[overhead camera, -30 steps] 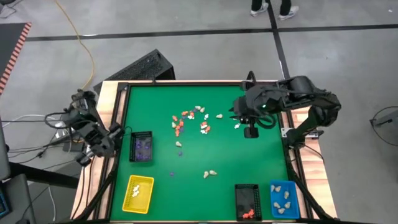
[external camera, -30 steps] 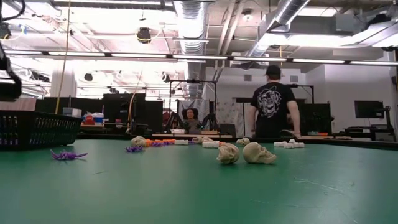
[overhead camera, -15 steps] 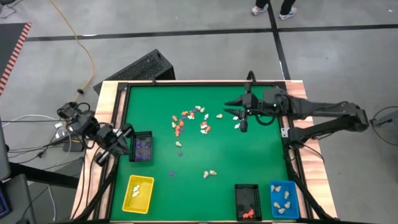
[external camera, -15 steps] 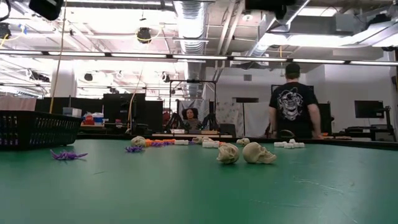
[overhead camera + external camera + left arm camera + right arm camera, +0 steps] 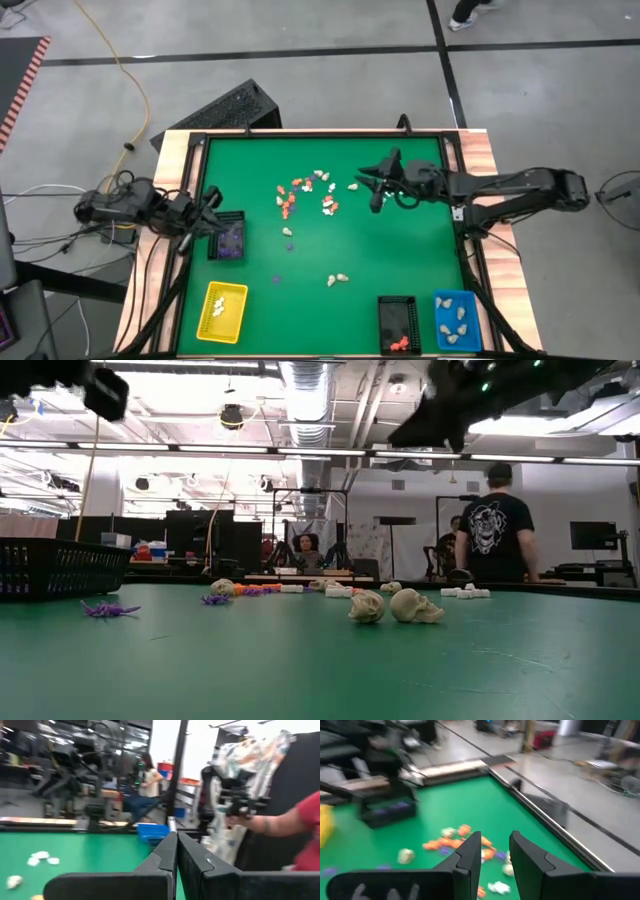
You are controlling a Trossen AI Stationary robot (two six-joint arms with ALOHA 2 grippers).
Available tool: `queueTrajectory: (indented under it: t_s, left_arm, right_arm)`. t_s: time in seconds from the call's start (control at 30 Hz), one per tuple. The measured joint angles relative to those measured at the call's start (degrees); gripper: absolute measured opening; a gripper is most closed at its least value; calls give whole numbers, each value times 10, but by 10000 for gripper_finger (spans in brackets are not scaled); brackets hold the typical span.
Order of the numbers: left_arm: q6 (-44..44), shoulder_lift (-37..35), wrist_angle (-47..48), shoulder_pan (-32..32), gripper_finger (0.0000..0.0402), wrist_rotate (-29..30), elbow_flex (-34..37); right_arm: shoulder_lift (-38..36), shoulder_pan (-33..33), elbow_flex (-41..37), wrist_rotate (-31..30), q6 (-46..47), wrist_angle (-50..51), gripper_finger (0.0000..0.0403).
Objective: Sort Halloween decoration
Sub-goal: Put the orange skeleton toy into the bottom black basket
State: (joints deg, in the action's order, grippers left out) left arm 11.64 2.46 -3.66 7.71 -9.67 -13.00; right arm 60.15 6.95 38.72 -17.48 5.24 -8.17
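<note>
High view, left to right: we see the left tool point(image 5: 207, 215) clenched on nothing, just beside the left rim of the surface point(image 5: 410, 290) and touching or nearly over the purple-filled black tray point(image 5: 227, 237). If that arm swings inward low, we risk nudging this tray or clipping the raised wooden edge point(image 5: 172, 160), since there is little room between the two.

Nearer the front edge sits the yellow tray point(image 5: 222, 310), well apart from both arms. The Halloween decoration point(image 5: 305, 192) lies mostly in a loose cluster toward the surface's back, a little left of centre, orange, white and cream pieces close together, with a pair of cream skulls point(image 5: 338, 279) alone toward the front and a few purple bits between cluster and left tray. The danger here is a pick that catches two neighbours at once or scatters the cluster, because the pieces are tiny and packed.

The right tool point(image 5: 378, 190) hovers just right of the cluster, fingers point(image 5: 470, 851) part-open with nothing visible between them. A steep descent could flick the white pieces beneath it toward the far edge.

Open green stretches right of centre and across the front, so we judge that the safest lane for carrying pieces to the second black tray point(image 5: 398, 322) and the blue tray point(image 5: 455, 318) at the front right corner, where the rim again leaves little clearance.
</note>
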Motion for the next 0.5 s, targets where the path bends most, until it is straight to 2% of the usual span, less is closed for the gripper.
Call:
queueTrajectory:
  t_s: [0.13,0.27,0.37,0.5]
  left_arm:
    - [28,0,-68,-56,0,-37,72]
    - [80,0,-139,-106,0,-112,123]
    - [78,-1,-86,-142,0,-141,122]
    - [44,-10,-19,-188,0,-150,120]
  right_arm:
    - [44,0,0,-7,-10,-24,120]
    - [100,0,0,-6,-12,-73,120]
    - [142,6,0,-5,-25,-137,120]
    - [199,19,0,8,-34,-211,120]
